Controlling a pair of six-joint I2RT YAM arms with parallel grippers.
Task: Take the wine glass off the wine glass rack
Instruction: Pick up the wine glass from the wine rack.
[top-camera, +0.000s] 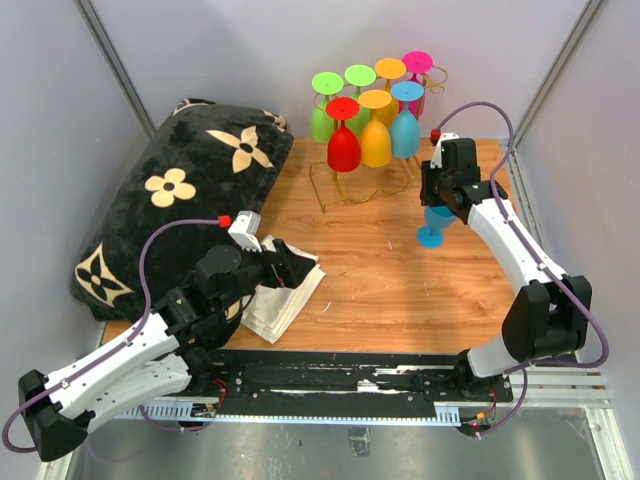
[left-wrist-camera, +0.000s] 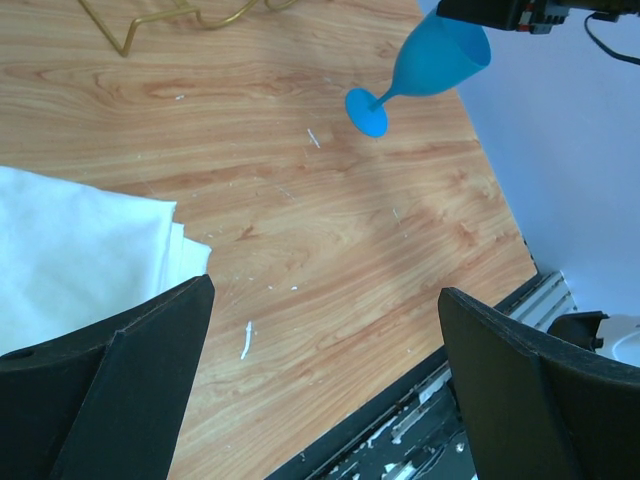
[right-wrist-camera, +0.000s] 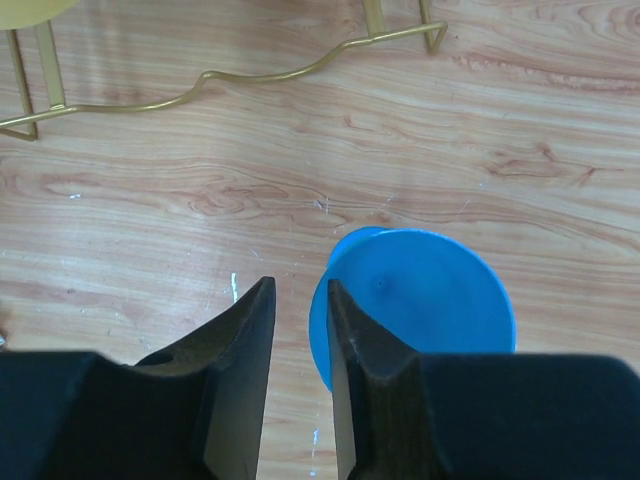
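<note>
Letting go of blue wine glass (left-wrist-camera: 435, 60) | right claw (right-wrist-camera: 300, 295) | rim hidden by claw

The top camera looks down on the whole table (top-camera: 380, 285); both wrist cameras face it closely, all sharing the blue wine glass (top-camera: 436, 222)
</note>
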